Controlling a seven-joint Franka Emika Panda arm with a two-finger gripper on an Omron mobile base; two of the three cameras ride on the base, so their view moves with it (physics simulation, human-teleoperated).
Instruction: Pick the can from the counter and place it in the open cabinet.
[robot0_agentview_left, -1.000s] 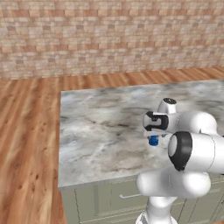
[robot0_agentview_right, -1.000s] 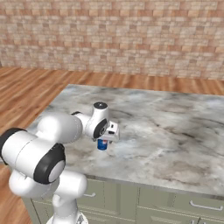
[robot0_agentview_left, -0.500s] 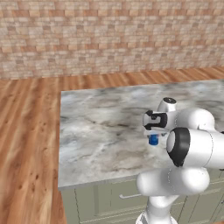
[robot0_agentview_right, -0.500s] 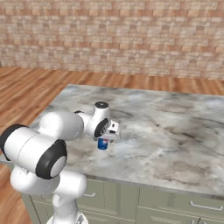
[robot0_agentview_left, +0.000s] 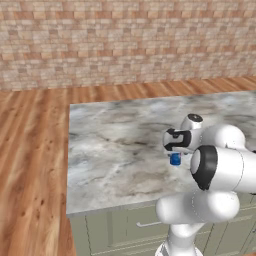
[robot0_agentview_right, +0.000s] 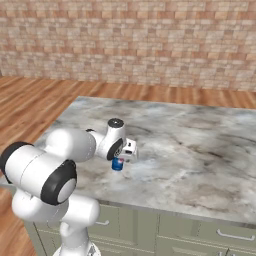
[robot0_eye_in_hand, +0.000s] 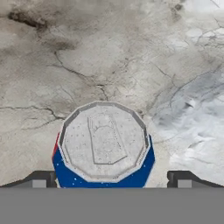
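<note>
The blue drinks can (robot0_eye_in_hand: 103, 146) stands upright on the marbled stone table (robot0_agentview_left: 115, 145), toward its front edge and well in from the left end. From above, its silver top with the pull-tab outline faces the camera, ringed by blue wall with a sliver of red on the left side. The hand (robot0_eye_in_hand: 109, 178) hangs directly over the can with its fingers spread wide; one dark fingertip (robot0_eye_in_hand: 39, 179) sits right up against the can's wall on the left and the other to the right, with a clear gap to the can's wall, so nothing is gripped. In the left base view the hand (robot0_agentview_left: 175, 149) points down with the can (robot0_agentview_left: 175, 159) showing just beneath it, and in the right base view the can (robot0_agentview_right: 117, 164) peeks out below the hand (robot0_agentview_right: 121, 156) in the same way. How far the fingertips reach down the can's sides is hard to judge from these angles. Sage-green drawer fronts (robot0_agentview_right: 200, 232) run below the table's front edge, wooden floor (robot0_agentview_left: 30, 165) lies to the left, and a brick wall (robot0_agentview_left: 125, 40) closes the background.
</note>
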